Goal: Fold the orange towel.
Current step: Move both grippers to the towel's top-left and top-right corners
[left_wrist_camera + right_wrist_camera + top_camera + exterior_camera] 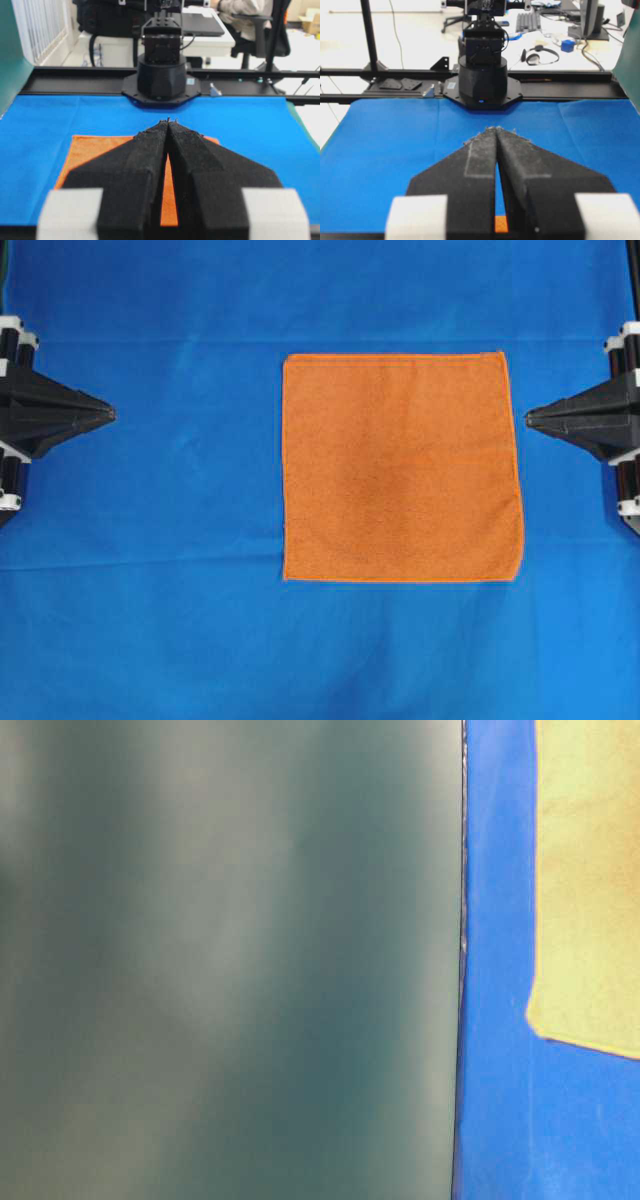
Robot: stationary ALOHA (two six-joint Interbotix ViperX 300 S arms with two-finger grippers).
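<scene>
The orange towel lies flat and unfolded, a square right of the table's middle on the blue cloth. My left gripper is at the left edge, shut, its tips touching and holding nothing, well away from the towel. My right gripper is at the right edge, shut and empty, its tip a short way off the towel's right hem. In the left wrist view the towel shows beyond and under the shut gripper. In the right wrist view a sliver of the towel shows below the shut gripper.
A large blue cloth covers the whole table. Each arm's black base stands at the opposite table edge. The table-level view is mostly blocked by a blurred grey-green panel, with the towel's pale corner at right.
</scene>
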